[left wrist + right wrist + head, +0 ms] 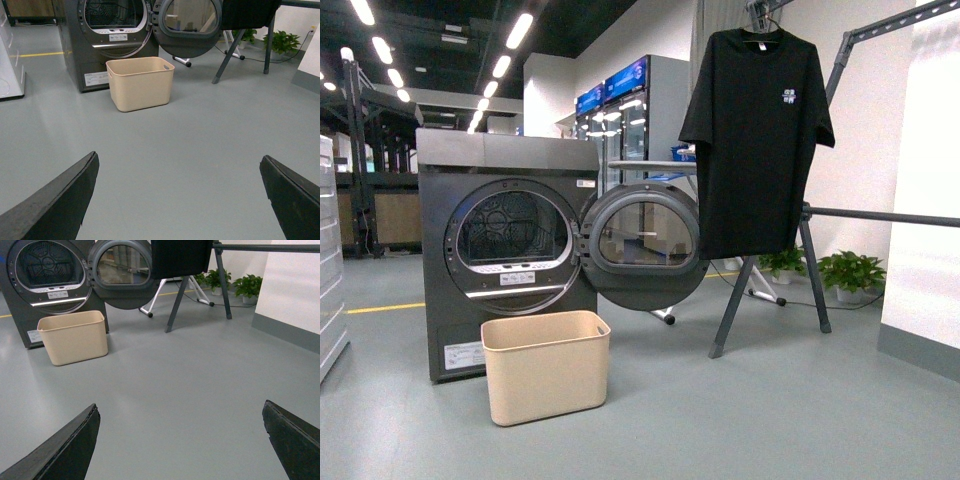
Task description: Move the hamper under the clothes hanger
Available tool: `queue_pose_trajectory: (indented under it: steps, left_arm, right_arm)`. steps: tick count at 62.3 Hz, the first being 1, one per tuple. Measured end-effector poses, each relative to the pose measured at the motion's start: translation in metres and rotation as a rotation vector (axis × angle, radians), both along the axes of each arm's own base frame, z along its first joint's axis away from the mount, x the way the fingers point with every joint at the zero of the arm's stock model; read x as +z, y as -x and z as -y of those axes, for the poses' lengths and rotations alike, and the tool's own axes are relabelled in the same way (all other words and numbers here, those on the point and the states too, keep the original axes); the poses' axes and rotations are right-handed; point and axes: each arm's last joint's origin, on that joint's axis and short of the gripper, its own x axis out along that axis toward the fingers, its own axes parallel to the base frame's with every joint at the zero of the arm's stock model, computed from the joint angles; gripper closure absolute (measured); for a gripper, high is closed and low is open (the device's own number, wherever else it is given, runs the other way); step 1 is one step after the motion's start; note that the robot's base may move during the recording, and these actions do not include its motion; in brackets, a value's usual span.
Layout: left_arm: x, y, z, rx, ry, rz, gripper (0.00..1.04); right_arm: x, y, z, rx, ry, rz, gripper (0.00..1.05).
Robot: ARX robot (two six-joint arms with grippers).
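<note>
The beige hamper stands empty on the grey floor just in front of the dryer; it also shows in the left wrist view and the right wrist view. The dark grey clothes hanger rises to its right, legs splayed. Neither arm shows in the front view. My left gripper is open over bare floor, well short of the hamper. My right gripper is open too, with nothing between its fingers.
A grey dryer sits behind the hamper with its round door swung open toward the hanger. A black T-shirt hangs from the rack. Potted plants and a white wall stand at right. White drawers are at far left.
</note>
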Motion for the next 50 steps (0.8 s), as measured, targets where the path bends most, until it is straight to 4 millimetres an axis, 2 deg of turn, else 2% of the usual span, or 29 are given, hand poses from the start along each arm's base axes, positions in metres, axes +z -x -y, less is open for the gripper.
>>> queue_pose_trajectory:
  steps: [50]
  left_arm:
    - [-0.0001, -0.0001, 0.0, 0.0, 0.0, -0.001, 0.07]
  right_arm:
    - [0.0, 0.0, 0.0, 0.0, 0.0, 0.0, 0.08]
